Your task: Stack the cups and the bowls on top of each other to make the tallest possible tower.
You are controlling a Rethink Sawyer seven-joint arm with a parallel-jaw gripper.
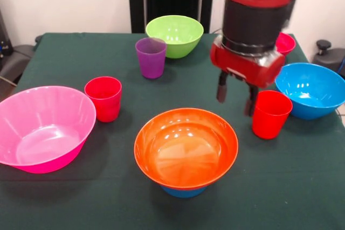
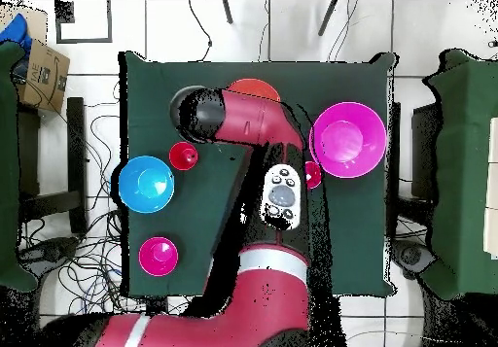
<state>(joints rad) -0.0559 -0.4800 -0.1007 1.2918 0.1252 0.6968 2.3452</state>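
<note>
The tower is an orange bowl [image 1: 186,146] sitting on a small blue bowl [image 1: 183,191] at the table's front; its rim shows past the arm in the overhead view [image 2: 255,88]. My gripper [image 1: 235,94] is open and empty, hanging behind the orange bowl, just left of a red cup [image 1: 271,113] [image 2: 183,156]. A second red cup [image 1: 103,98] [image 2: 312,175] stands beside the large pink bowl [image 1: 43,127] [image 2: 348,139]. The purple cup [image 1: 151,57] stands alone in front of the lime green bowl [image 1: 175,35]. In the overhead view the arm hides the gripper.
The large blue bowl [image 1: 311,90] [image 2: 146,184] sits at the right edge in the front view, with a small red-magenta bowl [image 1: 284,42] [image 2: 159,256] behind it. The green table cloth [image 1: 81,187] covers the table. A cardboard box [image 2: 39,71] lies on the floor.
</note>
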